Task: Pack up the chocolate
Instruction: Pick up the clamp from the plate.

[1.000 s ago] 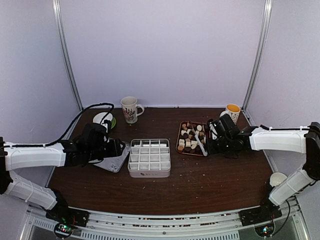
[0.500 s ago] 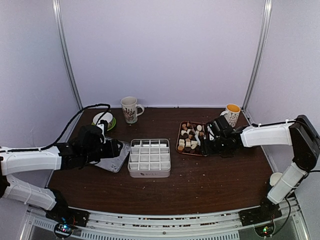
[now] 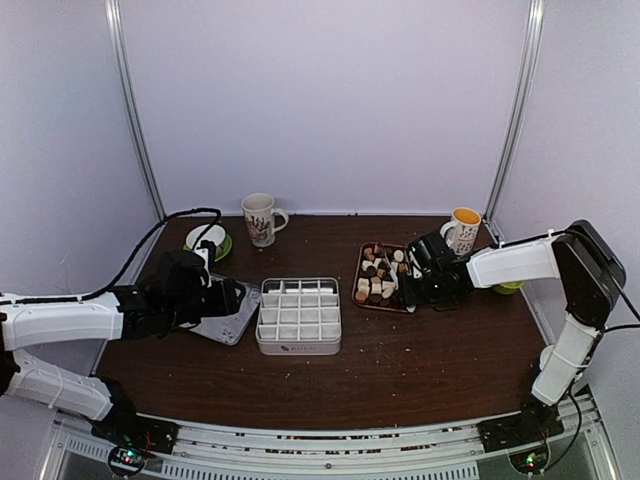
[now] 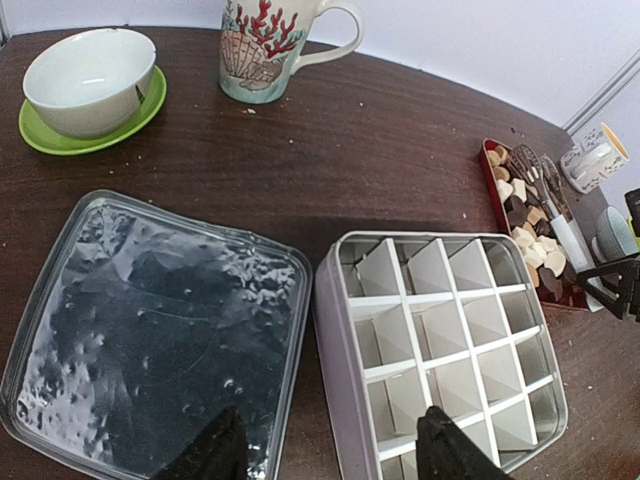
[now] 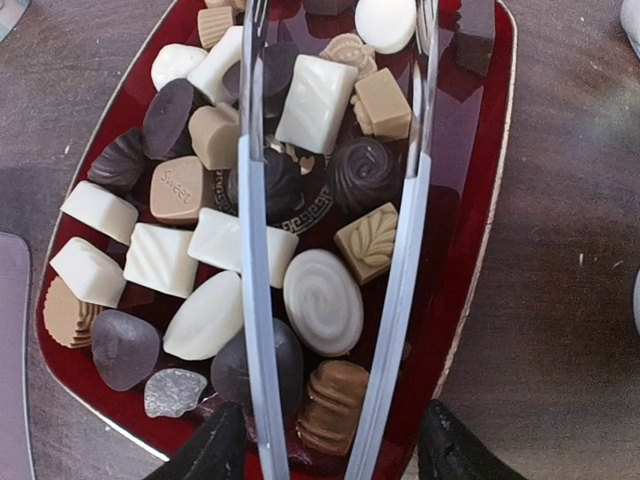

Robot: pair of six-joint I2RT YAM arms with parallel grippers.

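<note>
The chocolate [image 5: 315, 100] is a heap of dark, tan and white pieces in a dark red tray [image 5: 480, 200], at the right of the table [image 3: 378, 280]. White tongs [image 5: 250, 250] lie lengthwise over the pieces. My right gripper [image 5: 335, 450] is open and low over the tray's near end, its fingers outside the two tong arms, with a gap showing on the right side. In the overhead view it [image 3: 410, 283] sits at the tray's right edge. My left gripper [image 4: 330, 455] is open and empty above the seam between the divided white box [image 4: 335, 350] and its clear lid [image 4: 150, 320].
The box's cells [image 3: 299, 315] hold nothing. A shell-patterned mug [image 3: 260, 218] and a white bowl on a green saucer [image 3: 207, 238] stand at the back left. A cup with a yellow inside [image 3: 465, 225] stands behind the right gripper. A white cup [image 3: 555, 357] sits by the right arm's base.
My right gripper has slid left, closer onto the tray and around the tongs, while that arm's elbow swung up. The left gripper has barely moved.
</note>
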